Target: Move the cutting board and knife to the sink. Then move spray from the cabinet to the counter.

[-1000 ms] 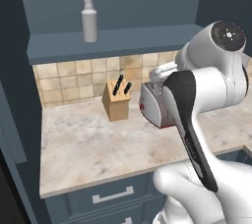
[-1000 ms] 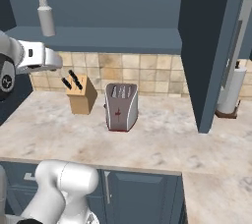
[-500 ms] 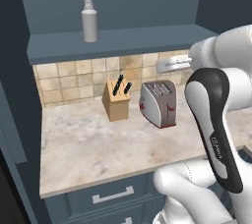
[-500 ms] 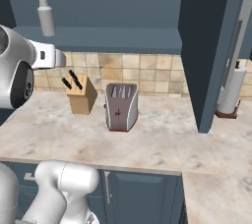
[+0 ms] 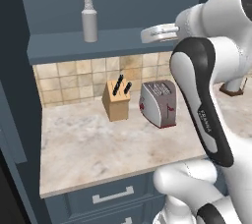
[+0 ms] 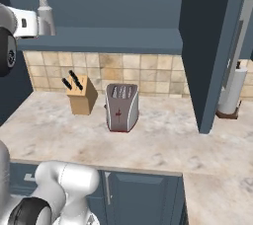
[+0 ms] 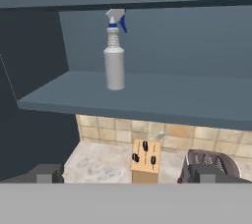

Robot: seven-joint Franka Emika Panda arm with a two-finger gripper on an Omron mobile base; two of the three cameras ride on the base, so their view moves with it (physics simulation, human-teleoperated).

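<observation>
Spray step in hand, I judge. Slim grey-white spray bottle with blue trigger nozzle (image 7: 114, 58) stands upright on the dark slate-blue cabinet's shelf ledge (image 7: 147, 101), above the beige marbled tabletop (image 5: 98, 144). Pincer (image 7: 128, 174) released, well short of it. Next: advance level, straddle the body.
</observation>
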